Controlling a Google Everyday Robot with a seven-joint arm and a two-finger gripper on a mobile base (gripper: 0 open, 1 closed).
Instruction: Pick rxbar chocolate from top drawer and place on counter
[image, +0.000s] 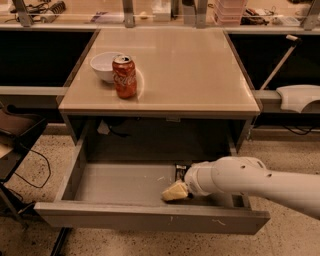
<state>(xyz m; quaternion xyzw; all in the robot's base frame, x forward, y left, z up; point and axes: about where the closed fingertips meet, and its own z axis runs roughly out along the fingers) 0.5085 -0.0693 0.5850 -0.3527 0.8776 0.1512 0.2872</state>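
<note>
rxbar chocolate (180, 171): in the top drawer (120, 182), lying on the flat bottom, right of centre and toward the back of the exposed part. Only a small dark piece with pale print shows; the rest is hidden behind the arm (240, 177). Drawer is pulled fully out, front panel scuffed, left half of the bottom bare. Tool (174, 191): down inside the drawer, just in front of the bar and close behind the front panel, pale tip pointing left. Can't tell if the tool is open or closed, and can't tell if it touches the bar. It doesn't appear to be holding anything. The white arm comes in low from the right, over the drawer's right side. Desk (190, 70) sits directly above the drawer, glossy beige top. On its left part: red soda can (124, 76) upright near the front edge, white bowl (103, 66) just behind and left of it, apparently touching. Right half of the desk has nothing standing on it. Speckled floor (280, 145) around the frame.
</note>
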